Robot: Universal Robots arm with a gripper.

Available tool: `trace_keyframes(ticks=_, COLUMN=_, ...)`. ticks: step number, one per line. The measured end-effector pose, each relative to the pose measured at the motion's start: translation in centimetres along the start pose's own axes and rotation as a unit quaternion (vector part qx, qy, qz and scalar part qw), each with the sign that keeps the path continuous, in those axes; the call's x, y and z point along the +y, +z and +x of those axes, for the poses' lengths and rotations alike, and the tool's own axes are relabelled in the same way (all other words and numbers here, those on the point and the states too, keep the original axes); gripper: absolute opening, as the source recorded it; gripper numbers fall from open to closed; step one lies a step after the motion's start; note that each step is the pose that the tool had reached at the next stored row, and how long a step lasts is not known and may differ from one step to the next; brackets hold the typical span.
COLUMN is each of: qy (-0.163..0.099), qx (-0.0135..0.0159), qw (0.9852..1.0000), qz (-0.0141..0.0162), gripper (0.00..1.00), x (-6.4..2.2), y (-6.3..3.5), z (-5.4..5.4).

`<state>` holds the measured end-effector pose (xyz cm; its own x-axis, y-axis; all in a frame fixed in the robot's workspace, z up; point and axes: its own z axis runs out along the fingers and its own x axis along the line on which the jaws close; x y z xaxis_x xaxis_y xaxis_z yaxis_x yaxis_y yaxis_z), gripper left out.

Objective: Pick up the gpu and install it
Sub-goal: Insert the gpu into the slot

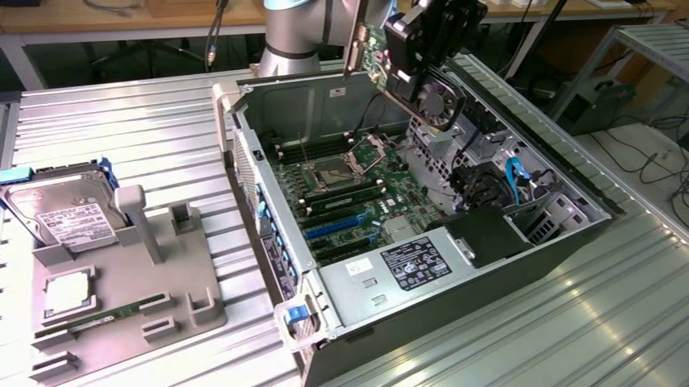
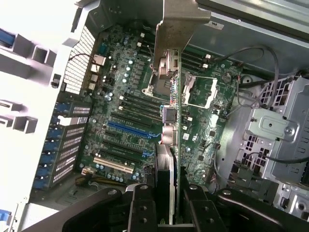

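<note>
"Wrist view first: what is the black two-fingered tool [image 2: 166, 215] doing?"

"It is clenched on the thin green-board gpu [image 2: 169, 159], one finger against each face. The card shows edge-on, with its long pale metal bracket [image 2: 179, 29] at the end away from the fingers."

"Where is the card relative to the machine?"

"In the air. In the exterior view the gpu [image 1: 433, 95] hangs tilted over the far part of the open grey computer case [image 1: 560, 242]. Its dark fan face is turned toward the camera, and it is apart from the green motherboard [image 1: 344, 201] below."

"Seated in anything?"

"No. It is above the board, not touching the blue expansion slot [image 2: 128, 128]."

"And around the case?"

"The case lies on its side on the ribbed metal bench [image 1: 129, 121]. On the exterior view's left, a grey moulded holder [image 1: 161, 290] carries a boxy silver hard drive with a white label [image 1: 64, 214], a square silver processor chip [image 1: 67, 292] and a narrow green RAM stick [image 1: 108, 313]."
</note>
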<state>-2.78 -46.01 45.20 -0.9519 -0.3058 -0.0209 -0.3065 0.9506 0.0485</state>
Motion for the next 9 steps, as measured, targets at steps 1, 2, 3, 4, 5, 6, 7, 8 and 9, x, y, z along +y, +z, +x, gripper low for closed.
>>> trace_keyframes(ticks=1, qy=-0.003, qx=0.0002, qw=1.0, qz=-0.0001, gripper=0.28, x=0.0, y=0.0, z=0.0)
trace_keyframes(ticks=2, qy=-0.007, qx=0.0004, qw=1.0, qz=-0.0001, gripper=0.28, x=0.0, y=0.0, z=0.0)
trace_keyframes(ticks=3, qy=-0.012, qx=0.0006, qw=0.9999, qz=-0.0002, gripper=0.28, x=0.0, y=0.0, z=0.0)
trace_keyframes(ticks=4, qy=-0.015, qx=0.0008, qw=0.9999, qz=-0.0003, gripper=0.28, x=0.0, y=0.0, z=0.0)
trace_keyframes(ticks=5, qy=-0.019, qx=0.001, qw=0.9998, qz=-0.0004, gripper=0.28, x=0.0, y=0.0, z=0.0)
trace_keyframes(ticks=6, qy=-0.022, qx=0.0011, qw=0.9998, qz=-0.0004, gripper=0.28, x=0.0, y=0.0, z=0.0)
trace_keyframes(ticks=7, qy=-0.026, qx=0.0013, qw=0.9997, qz=-0.0005, gripper=0.28, x=0.0, y=0.0, z=0.0)
trace_keyframes(ticks=8, qy=-0.03, qx=0.0015, qw=0.9995, qz=-0.0006, gripper=0.28, x=0.0, y=0.0, z=0.0)
trace_keyframes(ticks=9, qy=-0.034, qx=0.0017, qw=0.9994, qz=-0.0007, gripper=0.28, x=0.0, y=0.0, z=0.0)
